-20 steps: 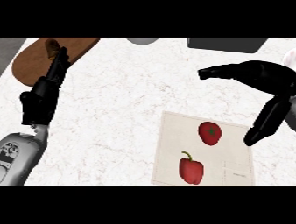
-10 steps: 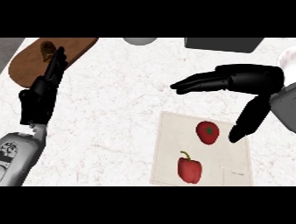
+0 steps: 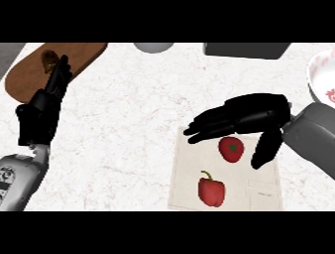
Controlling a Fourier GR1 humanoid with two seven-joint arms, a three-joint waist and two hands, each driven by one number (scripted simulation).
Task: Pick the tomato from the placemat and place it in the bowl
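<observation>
A red tomato (image 3: 230,149) with a green stem lies on the pale placemat (image 3: 187,188), near its top. My right hand (image 3: 250,116) hovers over it, open, its fingers stretched left above the tomato and its thumb (image 3: 262,149) hanging down just right of it. I cannot tell whether the hand touches the tomato. A white bowl (image 3: 324,74) with a red pattern sits at the right edge, partly cut off. My left hand (image 3: 44,106) rests open at the left, fingers pointing up.
A red bell pepper (image 3: 211,191) lies on the placemat below the tomato. A brown wooden board (image 3: 31,74) sits at the top left, behind the left hand. A grey round object (image 3: 153,47) and a dark tray (image 3: 244,49) stand along the far edge.
My right hand has moved left and down from beside the placemat to right over the tomato. The tomato, the pepper and the left hand have stayed put.
</observation>
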